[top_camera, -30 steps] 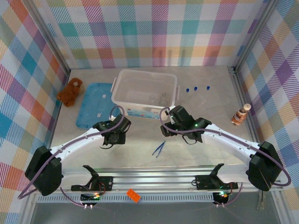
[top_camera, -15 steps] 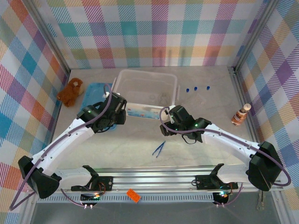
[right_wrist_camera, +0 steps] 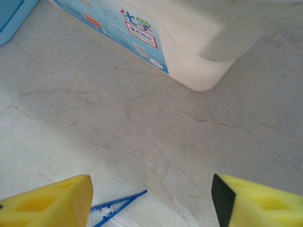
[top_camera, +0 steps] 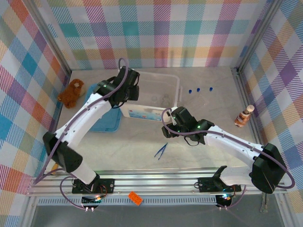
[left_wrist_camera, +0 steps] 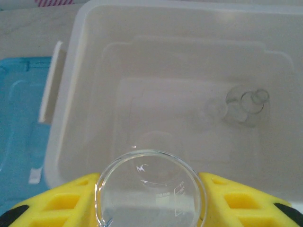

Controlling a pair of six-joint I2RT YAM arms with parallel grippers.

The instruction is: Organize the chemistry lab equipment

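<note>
Left arm is stretched forward, its tool holds a glass beaker above the box; right tool wide, tweezers just below.

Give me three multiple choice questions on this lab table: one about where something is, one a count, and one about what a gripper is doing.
1. The left gripper, over the white translucent plastic bin, is:
A. open and empty
B. shut on a clear round beaker
C. shut on a pencil

2. The slim blue tweezers lie:
A. on the pale stone-look table by the open right gripper
B. inside the bin
C. in the left gripper

3. How many small blue test-tube caps sit right of the bin?
A. one
B. five
C. three

Answers:
1 B, the beaker sits clamped between its yellow fingers.
2 A, they rest on bare table with nothing between the right gripper's fingers.
3 C, three caps stand in a row.
</note>
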